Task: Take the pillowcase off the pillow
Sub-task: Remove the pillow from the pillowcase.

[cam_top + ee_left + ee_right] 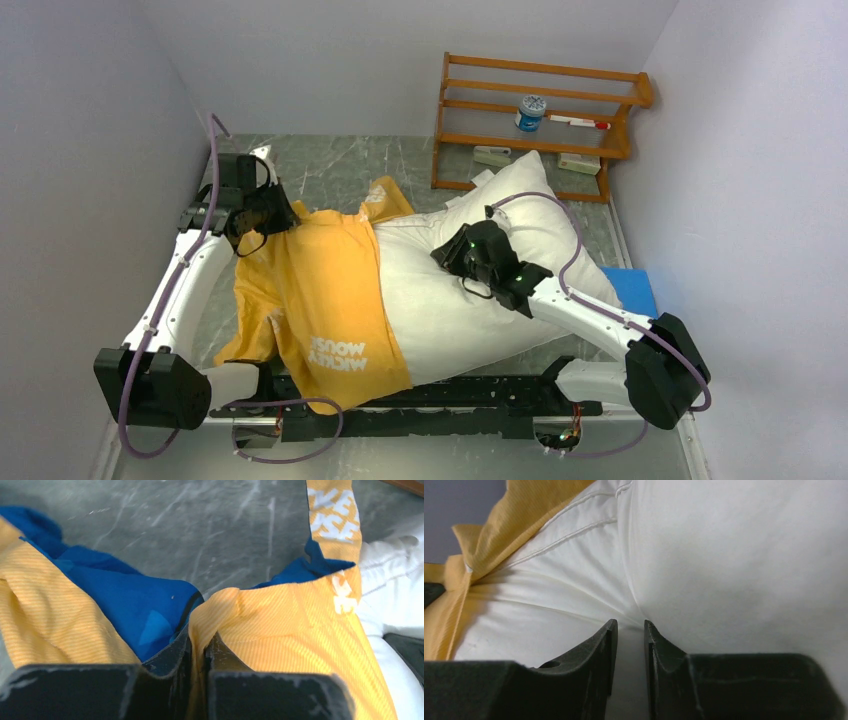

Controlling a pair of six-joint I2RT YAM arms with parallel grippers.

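Observation:
The yellow-orange pillowcase (pixel 320 290) with white lettering covers only the left end of the white pillow (pixel 450 300), which lies across the table with its right two thirds bare. My left gripper (pixel 262 215) is shut on a fold of the pillowcase (pixel 240 615) at its far left corner; the blue inner face (pixel 140 605) shows beside it. My right gripper (pixel 462 252) presses on the bare middle of the pillow (pixel 724 570), its jaws part open against the white pillow fabric. The pillowcase edge (pixel 489 545) lies to its left.
A wooden rack (pixel 540 120) stands at the back right with a small jar (pixel 531 112), a marker and white blocks. A small blue pad (pixel 632 288) lies at the right wall. The grey marbled table (pixel 330 170) shows behind the pillow.

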